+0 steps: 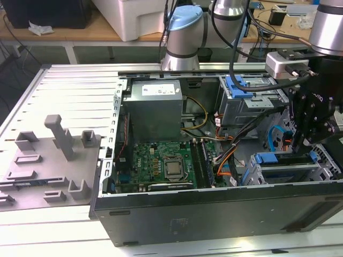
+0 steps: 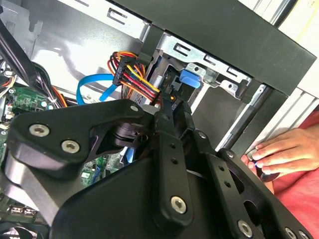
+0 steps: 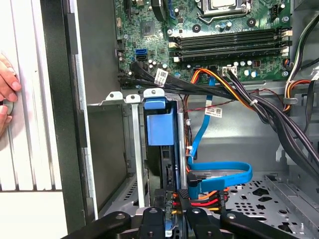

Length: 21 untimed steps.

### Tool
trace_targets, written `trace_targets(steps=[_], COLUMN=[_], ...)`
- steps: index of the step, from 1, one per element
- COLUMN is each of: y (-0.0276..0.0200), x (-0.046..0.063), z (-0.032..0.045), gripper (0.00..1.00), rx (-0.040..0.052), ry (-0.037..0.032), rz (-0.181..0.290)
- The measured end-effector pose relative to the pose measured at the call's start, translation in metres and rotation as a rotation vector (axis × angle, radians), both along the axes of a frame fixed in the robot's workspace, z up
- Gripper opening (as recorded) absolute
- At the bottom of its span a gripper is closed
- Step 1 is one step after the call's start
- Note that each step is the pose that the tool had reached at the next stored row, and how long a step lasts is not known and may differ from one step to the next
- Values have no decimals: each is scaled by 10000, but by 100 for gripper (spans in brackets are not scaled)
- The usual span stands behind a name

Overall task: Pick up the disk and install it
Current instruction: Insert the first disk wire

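The exterior view is taking in the whole open computer case, which is lying on its side on a ribbed table. The gripper is reaching down into the case at the exterior view's right. The case is holding a grey power-supply box and a green motherboard. Beyond the gripper it is also holding an upper cage carrying a blue bracket.

The first wrist view is looking along the gripper into the drive cage straight ahead of it. The disk is sitting edge-on inside that cage, its blue plastic rail facing the camera. The gripper is still part open at the disk's near end, one finger lying to each side. A blue data cable is looping just beside the gripper.

The second wrist view is showing the same gripper from the side. The gripper is meeting the disk at the mouth of the drive cage. A bundle of power wires is hanging close beside the fingertips. Both wrist views are also catching a person's hand, which is resting on the table outside the case wall, apart from the gripper.
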State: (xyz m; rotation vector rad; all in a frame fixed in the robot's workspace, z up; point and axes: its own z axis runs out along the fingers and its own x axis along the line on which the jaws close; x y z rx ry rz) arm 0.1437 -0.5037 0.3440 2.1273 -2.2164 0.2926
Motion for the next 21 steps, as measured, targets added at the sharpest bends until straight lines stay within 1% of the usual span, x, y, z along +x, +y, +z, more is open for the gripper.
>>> trace_targets(steps=[3,4,10,16,19,21], y=[0,0,0,0,-1,0], x=[0,0,0,2,14,29], z=[0,0,0,0,0,-3], gripper=[23,16,16,16,16,16], rx=[0,0,-1,-4,-4,-4], ry=[0,0,1,131,160,195], rz=[0,0,0,0,-34,-194])
